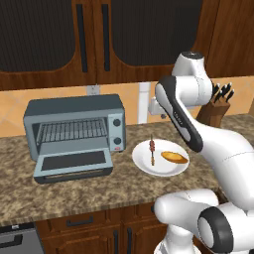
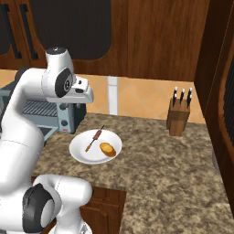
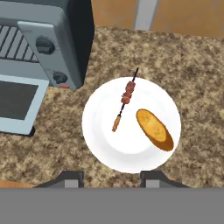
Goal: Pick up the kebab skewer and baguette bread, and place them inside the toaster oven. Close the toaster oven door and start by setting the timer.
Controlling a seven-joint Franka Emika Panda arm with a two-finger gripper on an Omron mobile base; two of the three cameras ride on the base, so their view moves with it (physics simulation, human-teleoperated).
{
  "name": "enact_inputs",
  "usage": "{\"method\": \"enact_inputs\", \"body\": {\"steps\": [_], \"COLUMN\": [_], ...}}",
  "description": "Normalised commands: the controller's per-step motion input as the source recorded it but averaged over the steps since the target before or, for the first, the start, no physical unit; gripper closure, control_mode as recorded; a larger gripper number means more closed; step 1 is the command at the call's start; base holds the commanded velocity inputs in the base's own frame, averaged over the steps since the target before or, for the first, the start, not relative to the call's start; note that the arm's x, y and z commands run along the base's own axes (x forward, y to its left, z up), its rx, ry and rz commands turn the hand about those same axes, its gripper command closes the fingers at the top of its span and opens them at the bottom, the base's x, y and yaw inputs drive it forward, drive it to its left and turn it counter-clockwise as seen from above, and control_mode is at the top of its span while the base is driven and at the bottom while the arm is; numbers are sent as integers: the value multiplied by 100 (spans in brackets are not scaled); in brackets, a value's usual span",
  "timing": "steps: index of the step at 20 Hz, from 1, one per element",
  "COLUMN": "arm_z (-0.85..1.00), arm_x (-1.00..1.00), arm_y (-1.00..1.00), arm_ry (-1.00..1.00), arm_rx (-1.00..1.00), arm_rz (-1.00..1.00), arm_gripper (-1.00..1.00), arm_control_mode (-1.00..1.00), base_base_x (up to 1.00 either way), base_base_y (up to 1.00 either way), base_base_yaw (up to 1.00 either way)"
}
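A white plate (image 3: 105, 148) on the granite counter carries the kebab skewer (image 3: 125, 98) on its left half and the baguette bread (image 3: 154, 130) on its right half. They also lie side by side in the base views, kebab skewer (image 1: 152, 150) beside baguette bread (image 1: 174, 157). Left of the plate stands the toaster oven (image 1: 74, 121), with its toaster oven door (image 1: 73, 164) dropped open and its wire rack bare. My gripper (image 3: 111, 179) hovers well above the plate's near rim, open, with nothing between its fingertips.
A knife block (image 2: 178, 119) stands at the back right of the counter. Dark wood cabinets hang above the tiled wall. The oven's two dark knobs (image 3: 45, 45) face the plate side. Bare granite (image 2: 164, 164) stretches to the right of the plate.
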Motion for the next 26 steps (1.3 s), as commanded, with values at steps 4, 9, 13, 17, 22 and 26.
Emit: {"method": "enact_inputs", "body": {"steps": [4, 9, 13, 17, 22, 26], "arm_z": [-3, -4, 0, 0, -5, -20], "arm_x": [-12, -95, -70, -28, -5, -11], "arm_y": [2, 85, 100, 87, 13, 15], "arm_ry": [1, -2, -9, -27, -38, -31], "arm_rx": [1, 0, -1, 2, 8, 12], "arm_rz": [0, -6, 0, 0, 0, 0], "arm_gripper": [-100, -100, -100, -100, -100, -100], "arm_control_mode": [-100, -100, -100, -100, -100, -100], "base_base_x": [0, 0, 0, 0, 0, 0], "base_base_y": [0, 0, 0, 0, 0, 0], "base_base_yaw": [0, 0, 0, 0, 0, 0]}}
